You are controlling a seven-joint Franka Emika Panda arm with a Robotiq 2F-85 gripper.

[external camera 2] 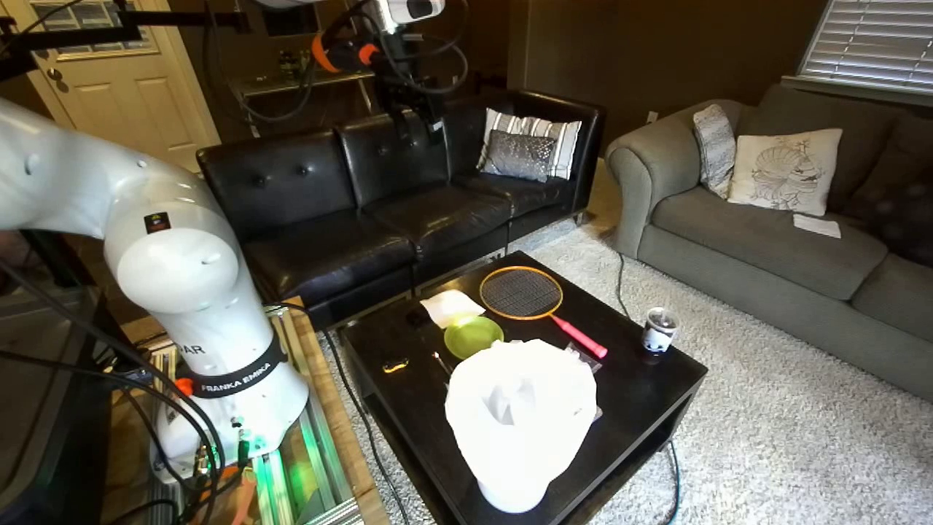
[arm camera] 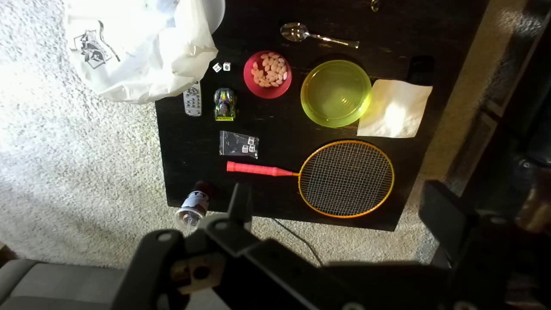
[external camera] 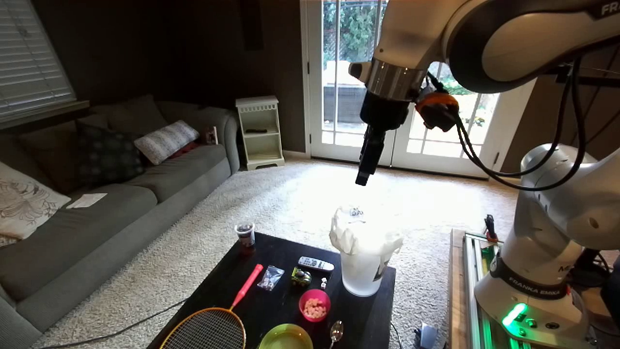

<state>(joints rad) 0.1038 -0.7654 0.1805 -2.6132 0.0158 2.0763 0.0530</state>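
Observation:
High above a dark coffee table [external camera: 271, 300], my gripper [arm camera: 339, 201] stands open, with nothing between its wide-set fingers. It hangs in the air in both exterior views. Beneath it in the wrist view lies a badminton racket with a pink handle [arm camera: 258, 169] and orange frame. Around the racket are a clear bag of dice [arm camera: 236, 145], a toy car [arm camera: 224, 104], a grey remote [arm camera: 193, 101], two loose dice [arm camera: 227, 66] and a spoon [arm camera: 295, 32]. A pink bowl [arm camera: 267, 94] holds pale pieces; a green bowl [arm camera: 333, 92] beside it looks empty. White paper [arm camera: 394, 110] touches the green bowl.
A tall white bin [external camera: 361, 274] lined with a plastic bag [arm camera: 172, 64] rises from one table corner. At another corner stands a lidded cup [external camera 2: 660, 332]. A grey sofa [external camera: 97, 232] and a black sofa [external camera 2: 437, 211] flank the table. Cables trail across the carpet.

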